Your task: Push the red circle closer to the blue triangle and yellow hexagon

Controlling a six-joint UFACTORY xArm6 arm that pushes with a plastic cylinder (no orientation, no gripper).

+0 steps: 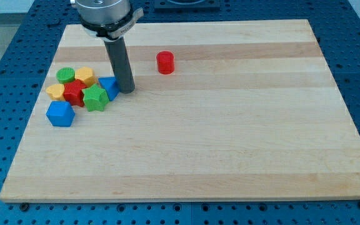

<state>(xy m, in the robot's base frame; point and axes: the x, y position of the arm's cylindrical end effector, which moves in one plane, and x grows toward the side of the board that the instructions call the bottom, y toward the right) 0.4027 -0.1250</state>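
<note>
The red circle [165, 62] stands alone on the wooden board, in the upper middle of the view. The blue triangle [109, 87] sits at the right edge of a cluster at the view's left. The yellow hexagon [84, 76] lies at the cluster's top. My tip [127, 91] rests on the board right beside the blue triangle's right side, touching or nearly touching it. The red circle is to the upper right of my tip, well apart from it.
The cluster also holds a green circle [66, 75], a yellow block [56, 91], a red star-like block [75, 92] and a green star [95, 98]. A blue cube [60, 114] sits just below it. The board's left edge [33, 119] is close by.
</note>
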